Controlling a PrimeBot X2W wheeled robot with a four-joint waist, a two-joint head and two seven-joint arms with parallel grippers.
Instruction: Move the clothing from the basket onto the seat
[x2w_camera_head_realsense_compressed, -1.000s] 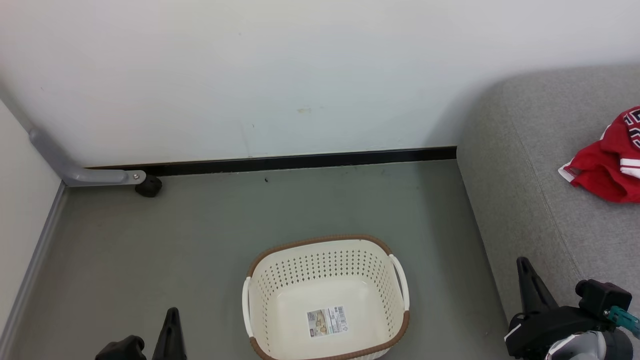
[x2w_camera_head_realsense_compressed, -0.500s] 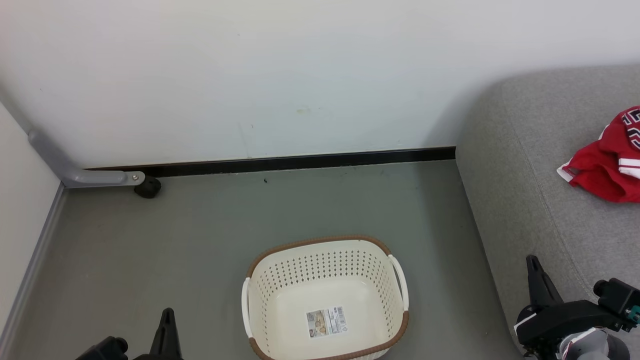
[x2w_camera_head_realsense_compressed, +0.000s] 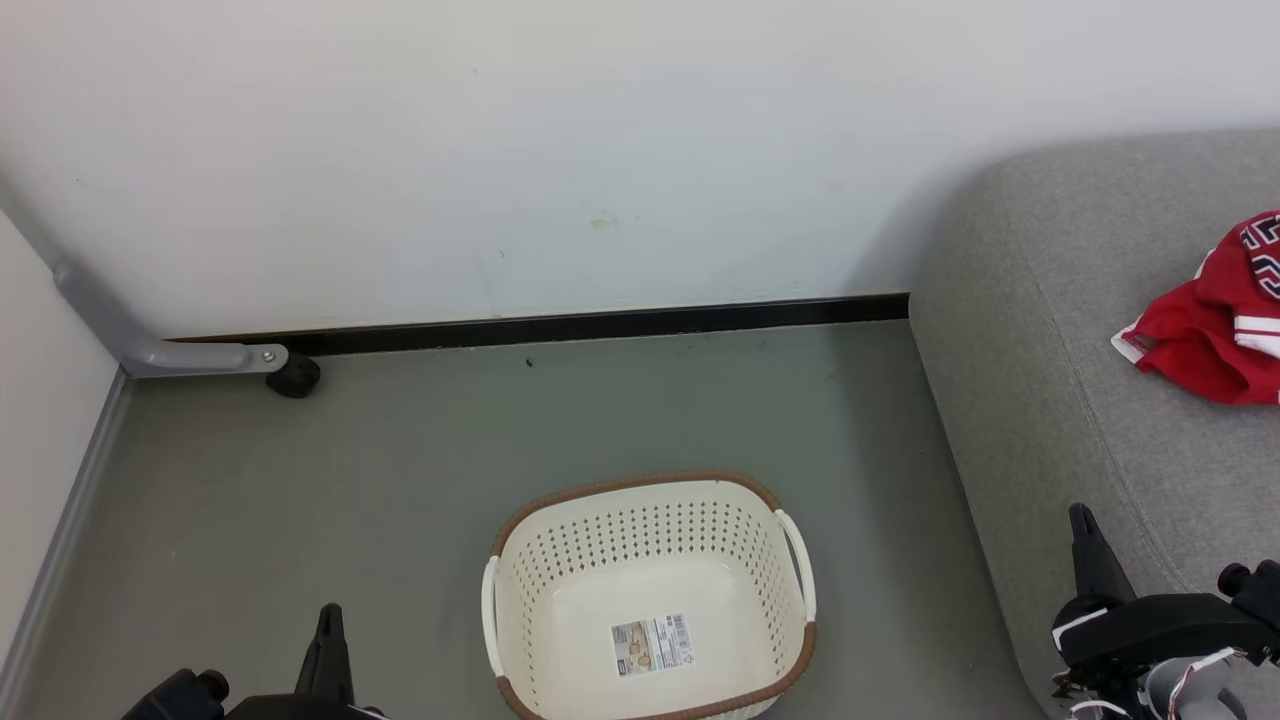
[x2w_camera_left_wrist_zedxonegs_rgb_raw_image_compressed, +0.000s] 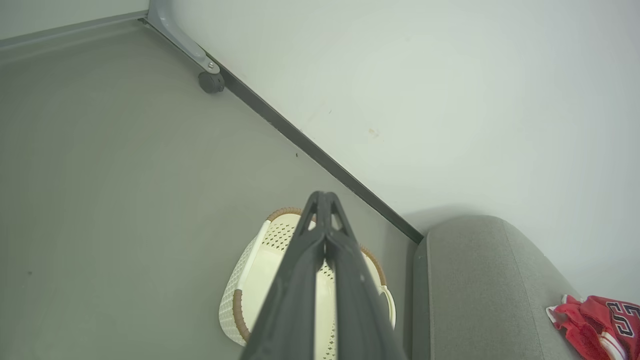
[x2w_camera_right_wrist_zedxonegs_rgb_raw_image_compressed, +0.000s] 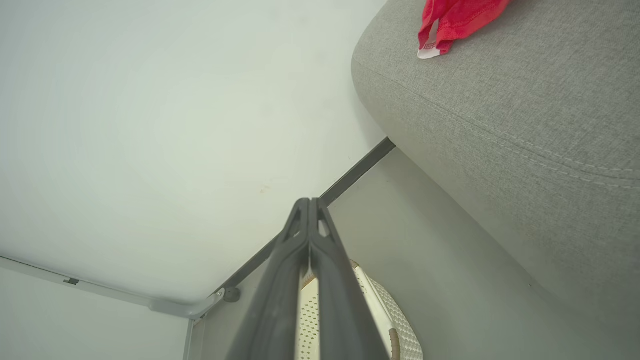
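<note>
At the near left, the left end effector (x2w_camera_head_realsense_compressed: 328, 615) with its two long dark fingers is seen closed, the fingers pressed together with nothing gripped. At the near right, the right end effector (x2w_camera_head_realsense_compressed: 1079, 515) is likewise closed on nothing and is held in front of the near edge of the seat. Between them, the oval cream-white perforated plastic basket with a brown woven-look rim (x2w_camera_head_realsense_compressed: 640, 535) is set on the grey-green floor (x2w_camera_head_realsense_compressed: 400, 470). Its base is exposed, and a label sticker (x2w_camera_head_realsense_compressed: 652, 643) is seen on it. To the right, the large grey fabric-upholstered seat (x2w_camera_head_realsense_compressed: 1050, 330) is placed just beside the basket. The bright red clothing with white trim and black-and-white lettering (x2w_camera_head_realsense_compressed: 1215, 335) is heaped on the seat's far right, partly cut off by the picture's edge. Farther back, a black skirting strip (x2w_camera_head_realsense_compressed: 600, 325) is run along the foot of the white wall (x2w_camera_head_realsense_compressed: 500, 150). A grey metal bracket with a black caster (x2w_camera_head_realsense_compressed: 295, 375) is found at the far left.
</note>
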